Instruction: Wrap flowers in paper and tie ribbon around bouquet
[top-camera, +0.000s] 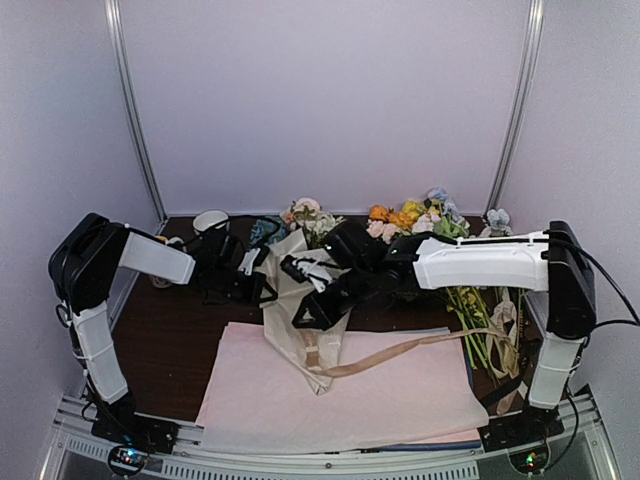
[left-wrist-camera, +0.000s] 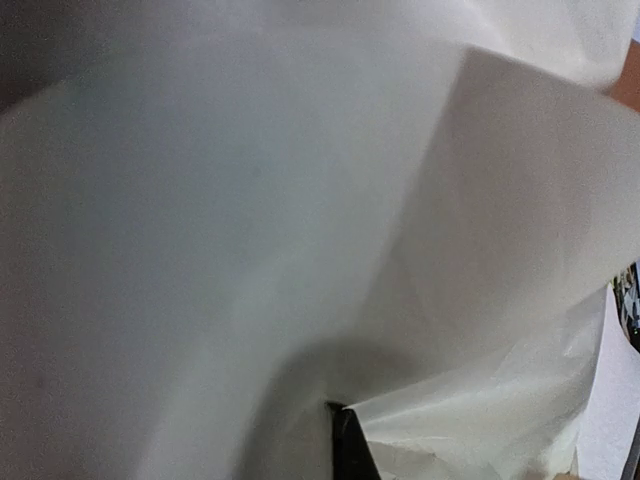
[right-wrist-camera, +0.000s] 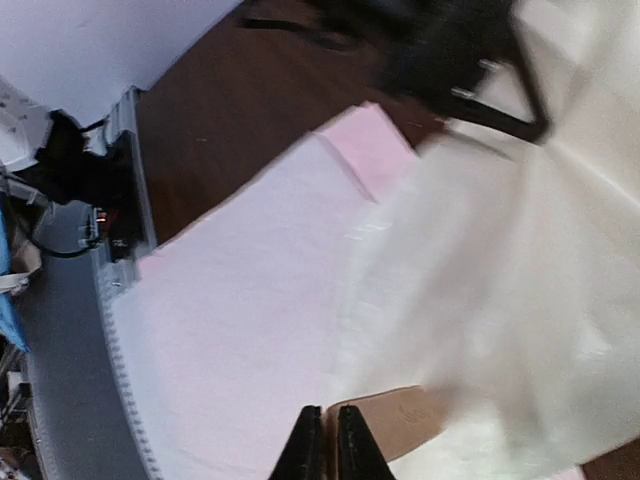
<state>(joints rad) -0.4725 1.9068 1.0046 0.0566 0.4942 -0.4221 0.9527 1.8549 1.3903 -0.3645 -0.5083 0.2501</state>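
Right claw opening just beside ribbon, near bouquet narrow end; ribbon possibly missed. Left claw closed at bouquet's left edge, hold unclear. Risk: ribbon slips, bouquet unrolls.

Overhead camera faces back wall; wrist cameras press close on paper.

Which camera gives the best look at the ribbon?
The overhead camera: the ribbon trails from the paper across the pink sheets toward the right. The right wrist camera catches just a short tan piece; the left wrist camera sees only paper.
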